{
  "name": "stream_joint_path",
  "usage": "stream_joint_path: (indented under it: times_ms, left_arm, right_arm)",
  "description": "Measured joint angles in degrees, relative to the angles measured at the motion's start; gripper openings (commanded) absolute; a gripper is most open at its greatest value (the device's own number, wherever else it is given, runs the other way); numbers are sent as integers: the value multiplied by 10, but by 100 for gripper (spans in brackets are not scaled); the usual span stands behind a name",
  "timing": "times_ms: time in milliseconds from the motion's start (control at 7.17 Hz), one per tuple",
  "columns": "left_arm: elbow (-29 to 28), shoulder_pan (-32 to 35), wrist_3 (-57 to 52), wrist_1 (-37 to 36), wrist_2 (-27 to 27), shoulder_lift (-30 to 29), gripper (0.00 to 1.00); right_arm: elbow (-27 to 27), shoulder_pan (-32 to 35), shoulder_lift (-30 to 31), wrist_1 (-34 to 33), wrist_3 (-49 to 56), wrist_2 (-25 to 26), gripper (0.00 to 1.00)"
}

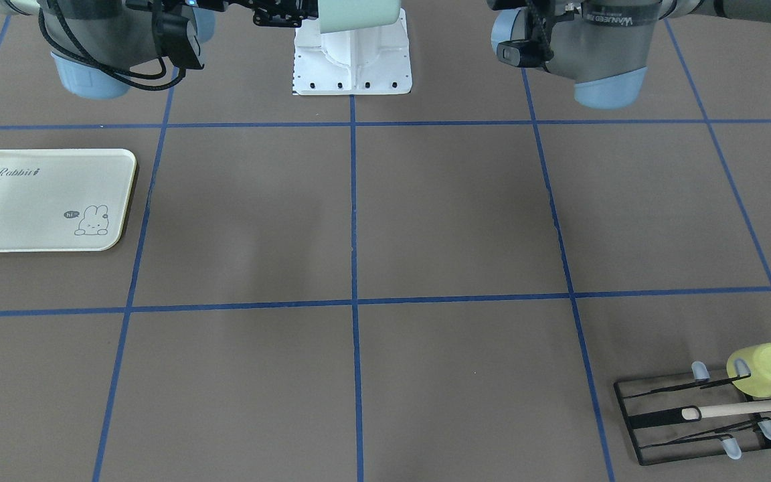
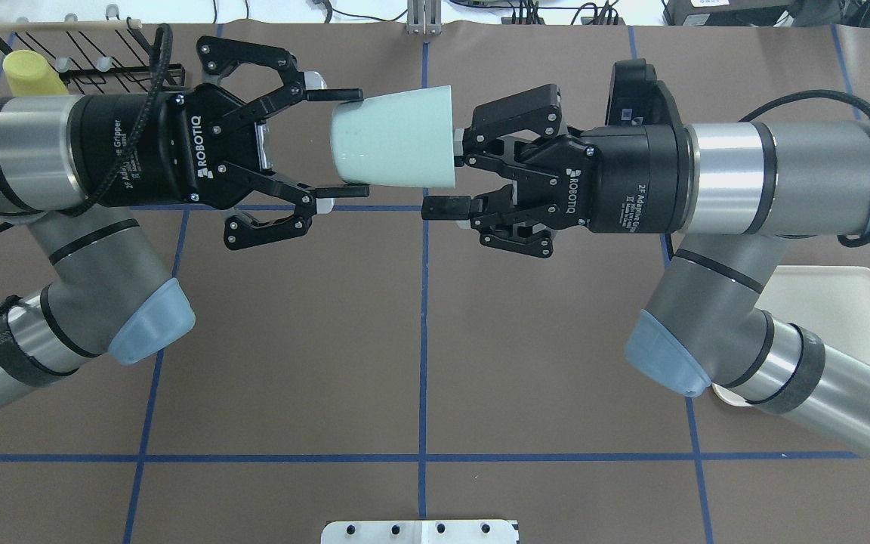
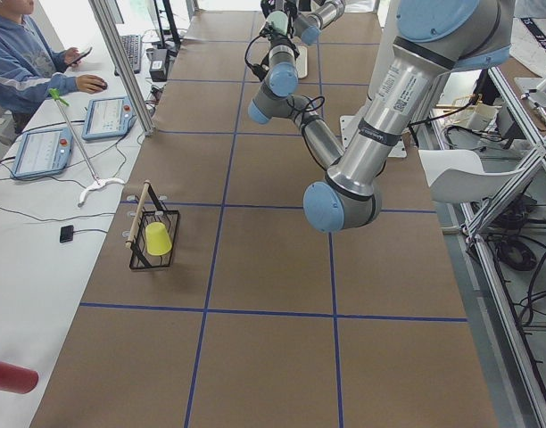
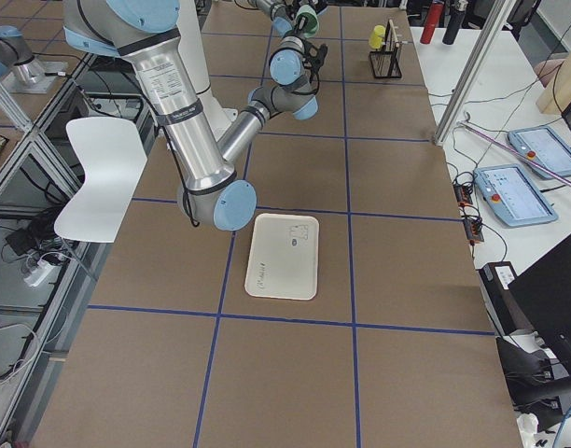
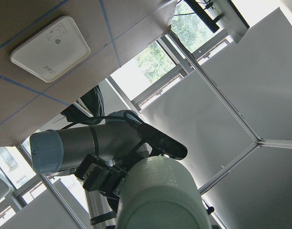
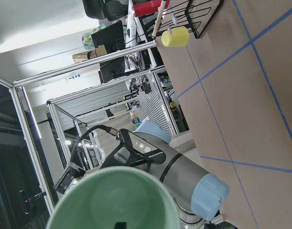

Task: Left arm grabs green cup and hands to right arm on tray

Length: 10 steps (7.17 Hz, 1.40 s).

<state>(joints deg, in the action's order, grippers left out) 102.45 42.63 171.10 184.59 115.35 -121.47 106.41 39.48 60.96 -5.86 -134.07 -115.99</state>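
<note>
The pale mint-green cup (image 2: 393, 140) lies on its side high above the table's middle, between both grippers. My left gripper (image 2: 344, 143) is shut on its narrow base end, one finger on each side. My right gripper (image 2: 450, 174) is at the cup's mouth with its jaws apart; one finger (image 2: 442, 206) runs just outside the wall, the other sits at the rim. The cup's base fills the bottom of the left wrist view (image 5: 158, 195) and its darker inside the right wrist view (image 6: 112, 200). The cream Rabbit tray (image 1: 24, 194) lies empty on the table on my right side.
A black wire rack (image 1: 693, 422) stands at the far left corner with a yellow-green cup (image 1: 763, 369) and a wooden stick (image 1: 753, 406) on it. The white base plate (image 1: 352, 60) is between the arms. An operator (image 3: 23, 62) sits beside the table.
</note>
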Motion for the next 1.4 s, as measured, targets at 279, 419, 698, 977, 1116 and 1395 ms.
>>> stream_joint_path:
  times_ms: [279, 419, 698, 977, 1116, 1395]
  left_arm:
    - [-1, -4, -3, 1, -6, 1, 100]
    - [-1, -5, -4, 1, -10, 1, 100]
    - [4, -4, -5, 1, -10, 4, 100]
    - [15, 0, -13, 0, -6, 18, 100]
    - [23, 7, -41, -3, -5, 36, 100]
    - [29, 48, -108, -28, 3, 66, 100]
  right_arm:
    - [0, 1, 1, 7, -6, 3, 0]
    - [1, 1, 3, 12, -7, 3, 0]
    - [6, 2, 8, 17, -19, 4, 0]
    - [15, 5, 26, 29, -26, 4, 0]
    - [23, 10, 48, 39, -26, 2, 0]
    - [27, 40, 108, 42, -17, -32, 0]
